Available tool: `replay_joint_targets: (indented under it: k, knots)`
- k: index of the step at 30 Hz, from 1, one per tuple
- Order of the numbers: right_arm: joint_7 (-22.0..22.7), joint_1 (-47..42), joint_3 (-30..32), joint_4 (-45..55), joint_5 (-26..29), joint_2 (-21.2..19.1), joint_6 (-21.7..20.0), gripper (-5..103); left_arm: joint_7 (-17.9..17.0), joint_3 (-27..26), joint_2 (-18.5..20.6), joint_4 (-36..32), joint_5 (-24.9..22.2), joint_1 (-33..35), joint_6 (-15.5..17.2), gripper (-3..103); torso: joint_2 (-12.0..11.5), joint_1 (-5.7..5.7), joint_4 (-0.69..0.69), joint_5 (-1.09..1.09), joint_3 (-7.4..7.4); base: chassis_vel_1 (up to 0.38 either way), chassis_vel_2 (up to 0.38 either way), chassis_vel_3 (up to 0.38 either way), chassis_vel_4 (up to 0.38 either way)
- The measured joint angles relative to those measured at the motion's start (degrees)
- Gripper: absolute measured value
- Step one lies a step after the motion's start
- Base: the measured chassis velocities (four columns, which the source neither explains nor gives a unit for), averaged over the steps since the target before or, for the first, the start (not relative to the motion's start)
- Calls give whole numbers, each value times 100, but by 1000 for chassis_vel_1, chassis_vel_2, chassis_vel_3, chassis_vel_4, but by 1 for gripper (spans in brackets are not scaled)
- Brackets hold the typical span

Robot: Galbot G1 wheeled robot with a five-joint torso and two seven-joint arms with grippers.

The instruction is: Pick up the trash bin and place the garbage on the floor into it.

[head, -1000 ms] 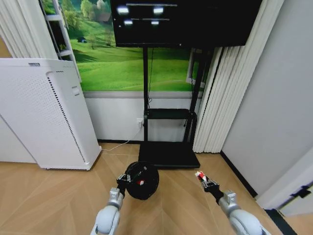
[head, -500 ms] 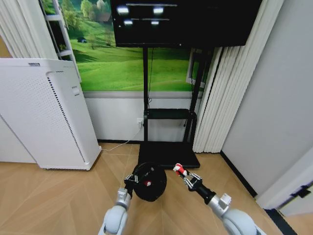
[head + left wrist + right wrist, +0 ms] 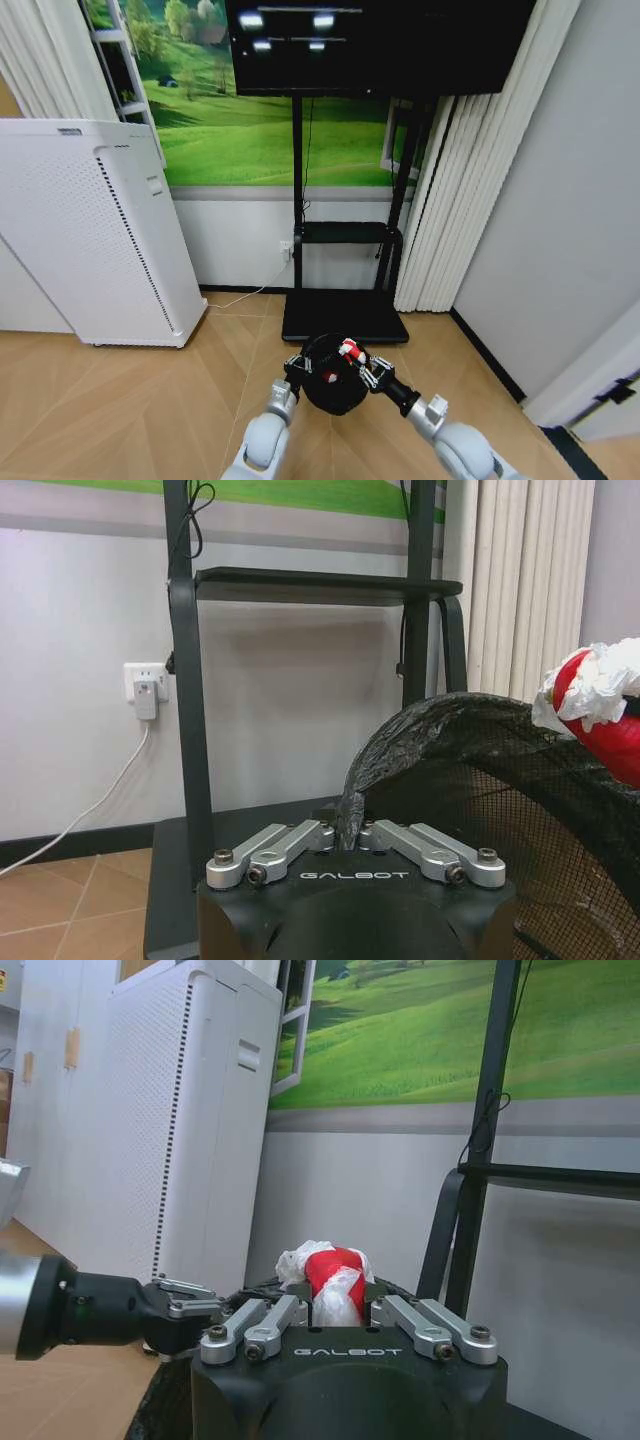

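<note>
The black mesh trash bin [image 3: 335,385] hangs tilted above the floor [image 3: 120,400], its mouth facing me. My left gripper [image 3: 298,363] is shut on its rim; in the left wrist view the fingers [image 3: 290,842] pinch the dark liner edge of the bin [image 3: 470,780]. A small red piece [image 3: 330,378] lies inside. My right gripper [image 3: 356,360] is shut on a white-and-red crumpled scrap [image 3: 349,349], held at the bin's upper rim. In the right wrist view the scrap [image 3: 330,1275] sits between the fingers of the right gripper [image 3: 335,1305], with the left gripper [image 3: 185,1300] close beside.
A tall white perforated appliance [image 3: 90,230] stands at the left wall. Right behind the bin is the black TV stand with its flat base [image 3: 345,315]. White curtains [image 3: 450,200] and a grey wall close off the right. Open parquet lies at the front left.
The left arm has carried the bin to the right, toward the middle. The right gripper has swung left with the scrap, from well right of the bin to its rim.
</note>
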Motion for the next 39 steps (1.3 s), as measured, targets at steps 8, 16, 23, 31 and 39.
replay_joint_targets:
  k: [8,16,23,31,39]
  knots:
    - [-203,-32,-41,2,24,16,173,22,-2,-24,-39,55,33,-26,-16,5,0,0,1,-1,0,0,0,0,0]
    - [-137,-30,-137,4,-28,73,172,22,0,-26,-75,63,53,-34,-29,5,0,0,0,-1,0,0,0,0,0]
    - [-101,1,-152,-32,-59,99,134,49,4,-24,-75,65,55,-44,-30,5,0,0,0,-1,0,0,0,0,0]
    - [-95,15,-122,-82,-67,116,139,76,8,-13,-62,110,56,-81,-41,5,0,0,0,-1,0,0,0,0,0]
    - [-65,-1,-113,-117,-90,142,136,99,10,-1,-61,113,46,-93,-42,5,0,0,0,-1,0,0,0,0,0]
